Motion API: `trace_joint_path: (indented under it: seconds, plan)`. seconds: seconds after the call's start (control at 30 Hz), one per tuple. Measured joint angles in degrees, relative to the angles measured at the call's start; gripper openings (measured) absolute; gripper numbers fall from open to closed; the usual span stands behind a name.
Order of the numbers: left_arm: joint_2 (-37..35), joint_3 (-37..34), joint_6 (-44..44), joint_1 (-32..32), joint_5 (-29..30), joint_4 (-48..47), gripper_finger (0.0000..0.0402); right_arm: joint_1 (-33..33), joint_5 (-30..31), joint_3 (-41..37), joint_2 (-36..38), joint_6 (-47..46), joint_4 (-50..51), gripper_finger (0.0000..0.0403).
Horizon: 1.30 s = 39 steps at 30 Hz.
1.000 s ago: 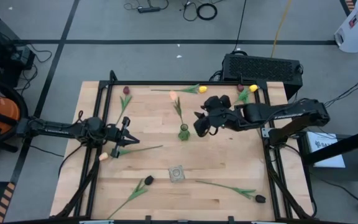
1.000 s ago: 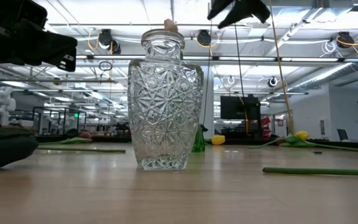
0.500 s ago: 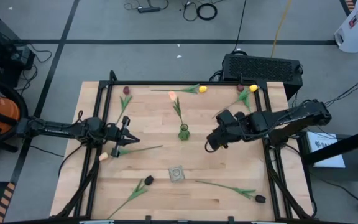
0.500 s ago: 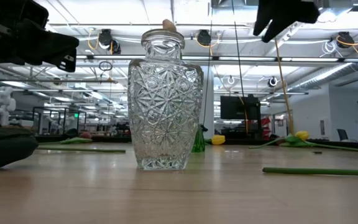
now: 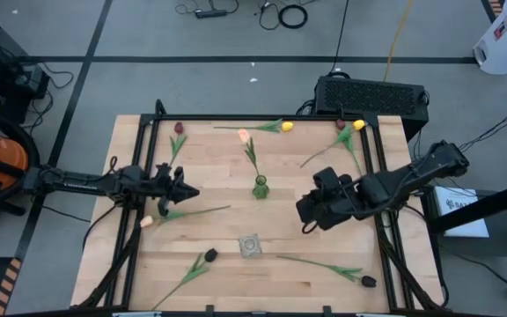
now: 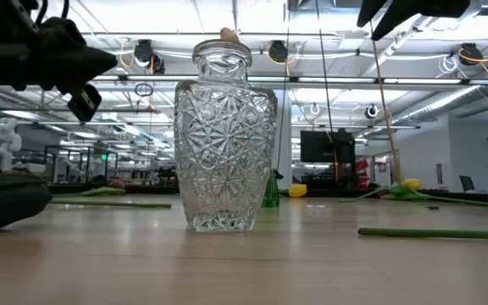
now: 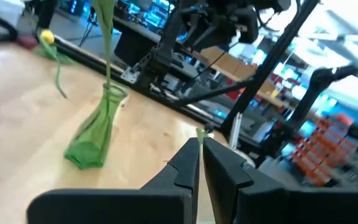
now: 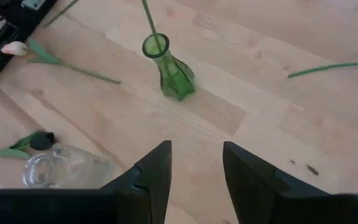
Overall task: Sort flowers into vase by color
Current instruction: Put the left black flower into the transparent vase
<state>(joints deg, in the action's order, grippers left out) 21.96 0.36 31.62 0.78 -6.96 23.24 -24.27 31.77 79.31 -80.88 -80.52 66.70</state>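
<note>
A green vase (image 5: 260, 187) stands mid-table with a peach flower (image 5: 245, 135) stuck in it by its stem. A clear cut-glass vase (image 5: 251, 246) stands nearer the front edge. Other flowers lie flat on the wood: a peach one (image 5: 146, 221), dark ones (image 5: 210, 254) (image 5: 368, 281) (image 5: 179, 128) and yellow ones (image 5: 287, 126) (image 5: 359, 124). My left gripper (image 5: 187, 191) is shut and empty, held level left of the green vase (image 7: 95, 134). My right gripper (image 5: 306, 211) hangs open above the table, right of both vases, tilted down toward them (image 8: 194, 168).
A black frame (image 5: 377, 176) runs along the table's edges. A black box (image 5: 372, 95) sits past the far right corner. Bare wood (image 5: 289, 224) lies between the vases and my right gripper. A long green stem (image 6: 435, 232) lies at the front right.
My right gripper has swung away from the green vase toward the table's near and right edges, turning as it went. My left gripper has rolled about its own pointing line while staying in place.
</note>
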Motion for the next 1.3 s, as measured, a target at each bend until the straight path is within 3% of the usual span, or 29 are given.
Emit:
trace_joint_path:
  seconds: [0.13,0.23,0.4,0.63,1.03,1.13,1.3]
  plan:
    - [0.53,2.74,5.04,0.0,-1.23,-0.77,0.0028,-0.66,0.0,0.0,0.0,-1.32,0.0,0.0136]
    - [1.25,7.71,0.55,0.0,-2.47,-5.71,0.002,-0.99,0.0,0.0,0.0,-1.33,0.0,0.0136]
    - [4.95,21.52,-10.28,0.0,-2.47,-19.68,0.0005,-0.99,-0.03,0.0,0.0,-1.02,0.68,0.0136]
    - [16.74,39.85,-10.93,1.39,-0.84,-38.39,0.0002,-1.41,-0.22,0.0,-0.02,-0.95,4.8,0.0136]
    - [39.47,55.81,4.97,17.84,16.77,-54.23,0.0001,-7.97,-2.27,-2.27,0.66,-1.35,11.25,0.0136]
    - [42.64,58.14,10.49,22.12,19.83,-55.78,0.0001,-10.42,-3.81,-8.25,3.55,-0.94,5.05,0.0136]
    - [47.07,61.22,18.68,27.92,23.91,-58.7,0.0001,-14.19,-4.15,-22.43,11.64,2.75,-13.47,0.0136]
